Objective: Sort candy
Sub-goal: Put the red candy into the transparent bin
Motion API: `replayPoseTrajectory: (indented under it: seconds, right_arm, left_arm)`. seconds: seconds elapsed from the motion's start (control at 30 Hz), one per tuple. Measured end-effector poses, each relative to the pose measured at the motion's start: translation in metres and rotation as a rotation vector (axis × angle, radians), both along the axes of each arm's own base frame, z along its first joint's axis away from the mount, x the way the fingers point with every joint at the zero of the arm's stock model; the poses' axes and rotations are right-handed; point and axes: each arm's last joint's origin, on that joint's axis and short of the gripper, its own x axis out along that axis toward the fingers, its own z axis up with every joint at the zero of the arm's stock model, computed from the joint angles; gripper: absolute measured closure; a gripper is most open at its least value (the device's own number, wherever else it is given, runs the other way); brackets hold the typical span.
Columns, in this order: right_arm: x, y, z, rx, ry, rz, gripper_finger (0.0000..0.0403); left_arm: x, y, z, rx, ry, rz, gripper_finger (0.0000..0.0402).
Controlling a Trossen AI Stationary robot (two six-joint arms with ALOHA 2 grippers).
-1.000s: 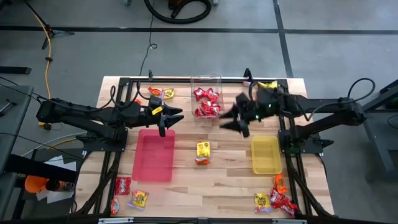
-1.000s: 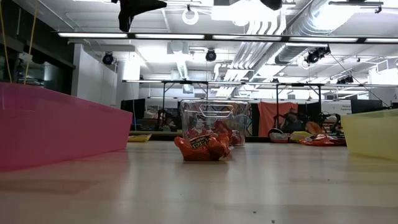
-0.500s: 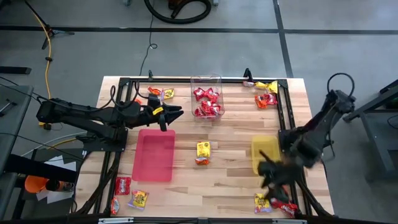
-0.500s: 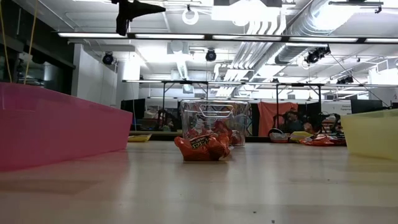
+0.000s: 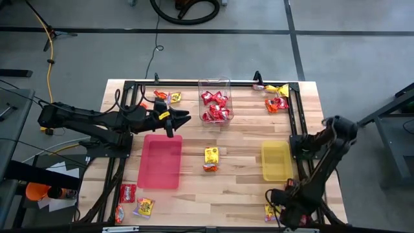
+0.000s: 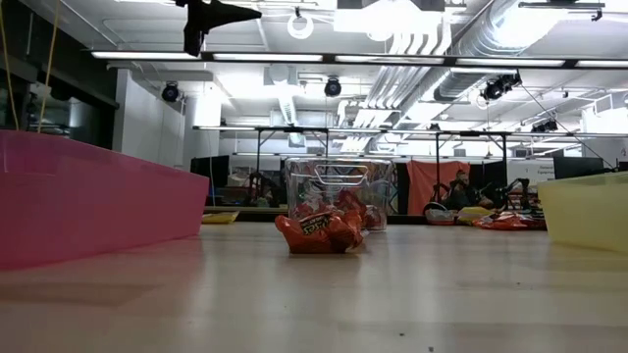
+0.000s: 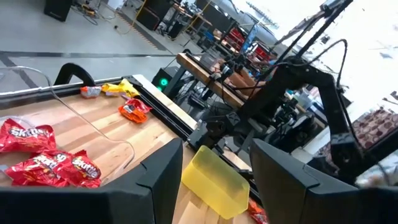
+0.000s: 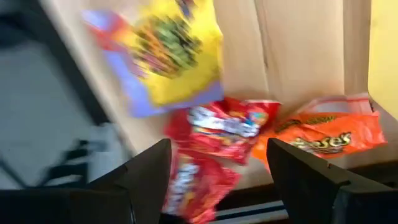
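Observation:
Candy packets lie in groups: red ones in the clear tub, a yellow and orange pair mid-table, more at the far left, far right, near left and near right. My right gripper hangs open, pointing down, just over the near-right group; in its wrist view a red packet lies between its fingers, a yellow one and an orange one beside it. My left gripper waits open and level above the pink tray's far end.
The pink tray lies left of centre and the yellow tray right of centre, just beyond my right gripper. Black frame rails run along the table's sides. Bare wood shows between the trays.
My right gripper has swung from beside the clear tub toward the table's near right corner, sinking and tipping from level to pointing down over the candy there. It has stayed open. My left gripper has rolled a little in place.

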Motion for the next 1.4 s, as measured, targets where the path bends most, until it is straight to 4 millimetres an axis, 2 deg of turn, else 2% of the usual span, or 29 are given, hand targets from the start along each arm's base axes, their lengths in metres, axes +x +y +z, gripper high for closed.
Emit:
replayPoseTrajectory:
  seconds: [0.2, 0.43, 0.53, 0.63, 0.73, 0.8, 0.9, 0.97, 1.07, 1.17, 1.27, 1.4]
  right_arm:
    - [0.003, 0.012, -0.034, -0.042, 0.071, 0.071, 0.0144]
    - [0.006, 0.017, -0.053, -0.082, 0.102, 0.064, 0.0147]
    - [0.007, 0.016, -0.053, -0.082, 0.122, 0.06, 0.0177]
    - [0.007, 0.018, -0.047, -0.103, 0.136, 0.076, 0.0251]
    - [0.01, 0.023, -0.03, -0.088, 0.13, 0.136, 0.0356]
    - [0.013, 0.026, -0.011, -0.055, 0.105, 0.169, 0.0386]
    - [0.019, 0.023, 0.023, -0.053, 0.044, 0.167, 0.0373]
    - [0.023, 0.015, 0.049, -0.067, -0.009, 0.161, 0.0379]
    - [0.031, -0.002, 0.092, -0.073, -0.141, 0.152, 0.0398]
    - [0.042, -0.024, 0.127, -0.093, -0.341, 0.118, 0.0394]
    - [0.056, -0.045, 0.146, -0.127, -0.507, 0.107, 0.04]
    - [0.083, -0.067, 0.147, -0.209, -0.663, 0.126, 0.04]
  left_arm:
    - [0.0, 0.0, 0.0, 0.015, 0.004, -0.017, 0.0227]
    - [0.0, -0.001, 0.0, 0.021, 0.006, -0.025, 0.0227]
    - [0.0, -0.001, 0.0, 0.021, 0.006, -0.026, 0.0227]
    - [0.0, -0.001, 0.0, 0.032, 0.009, -0.026, 0.0227]
    - [0.0, -0.001, 0.0, 0.045, 0.011, -0.027, 0.0227]
    - [0.0, -0.001, 0.0, 0.046, 0.009, -0.027, 0.0227]
    - [0.0, -0.001, 0.0, 0.046, 0.009, -0.027, 0.0227]
    - [0.0, -0.001, 0.0, 0.046, 0.009, -0.027, 0.0227]
    - [0.0, -0.001, 0.0, 0.046, 0.009, -0.027, 0.0227]
    - [0.0, -0.001, 0.0, 0.064, 0.014, -0.028, 0.0227]
    - [0.0, -0.001, 0.0, 0.072, 0.016, -0.029, 0.0227]
    - [0.001, -0.002, 0.001, 0.063, 0.006, -0.076, 0.0227]
